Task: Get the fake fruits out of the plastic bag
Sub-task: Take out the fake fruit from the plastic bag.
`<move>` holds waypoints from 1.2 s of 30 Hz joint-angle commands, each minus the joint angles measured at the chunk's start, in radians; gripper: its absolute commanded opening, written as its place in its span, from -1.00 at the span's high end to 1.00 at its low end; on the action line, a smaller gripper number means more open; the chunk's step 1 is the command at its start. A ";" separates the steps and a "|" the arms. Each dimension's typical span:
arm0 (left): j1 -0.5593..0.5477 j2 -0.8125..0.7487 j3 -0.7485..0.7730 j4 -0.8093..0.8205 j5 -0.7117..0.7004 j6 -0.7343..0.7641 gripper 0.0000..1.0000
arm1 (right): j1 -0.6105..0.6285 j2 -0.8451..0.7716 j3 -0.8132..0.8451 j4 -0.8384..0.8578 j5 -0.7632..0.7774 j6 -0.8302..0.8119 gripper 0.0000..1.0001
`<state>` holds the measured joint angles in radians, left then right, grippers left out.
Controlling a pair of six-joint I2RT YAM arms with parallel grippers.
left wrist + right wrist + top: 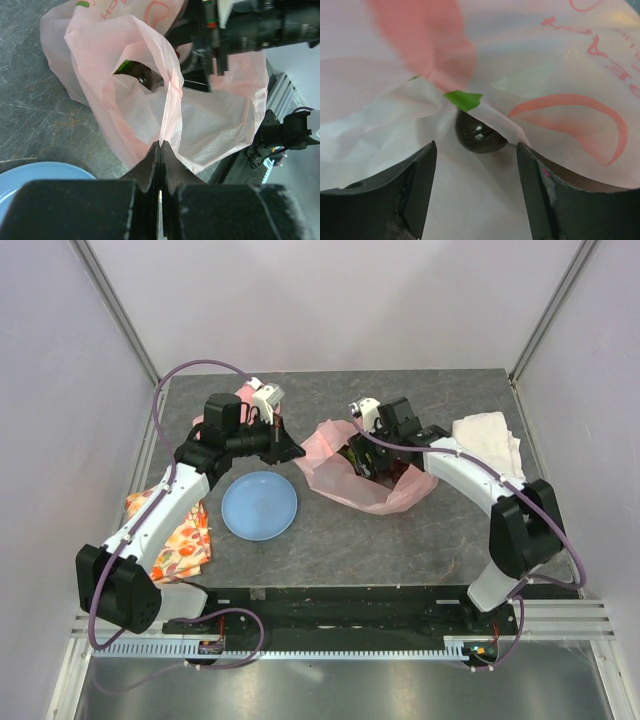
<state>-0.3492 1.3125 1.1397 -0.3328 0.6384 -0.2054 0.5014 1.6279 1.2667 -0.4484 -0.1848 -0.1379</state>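
The translucent pink plastic bag (362, 480) lies crumpled at the table's middle, its mouth held open. My left gripper (298, 452) is shut on the bag's left rim, which runs up from the closed tips in the left wrist view (160, 144). A dark green fruit (136, 71) shows inside the bag (100, 60). My right gripper (372, 466) is inside the bag, open and empty. In the right wrist view (476, 152) a dark glossy round fruit (479, 135) lies just beyond the fingertips, partly under a bag fold (555, 75), with a bright green piece (464, 99) above it.
A blue plate (259, 505) lies just left of the bag, below my left gripper, and also shows in the left wrist view (30, 176). An orange patterned cloth (182, 536) lies at the left edge. A white cloth (488, 440) lies at the back right.
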 commanded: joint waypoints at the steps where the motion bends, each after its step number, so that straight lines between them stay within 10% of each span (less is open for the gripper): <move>1: 0.001 -0.035 0.012 0.041 0.023 -0.005 0.97 | -0.024 0.062 0.062 0.082 0.079 0.102 -0.48; 26: 0.019 -0.005 0.014 0.052 0.021 -0.014 0.97 | -0.060 0.365 0.209 0.109 0.139 0.311 -0.70; 30: 0.038 -0.016 -0.008 0.064 0.021 -0.031 0.97 | -0.061 0.369 0.224 0.132 0.145 0.302 -0.57; 36: 0.041 -0.010 -0.006 0.075 0.024 -0.035 0.97 | -0.066 0.302 0.229 0.113 0.119 0.238 0.13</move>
<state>-0.3103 1.3155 1.1328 -0.3035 0.6384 -0.2073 0.4435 1.9926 1.4521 -0.3470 -0.0628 0.1387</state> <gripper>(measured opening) 0.022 0.666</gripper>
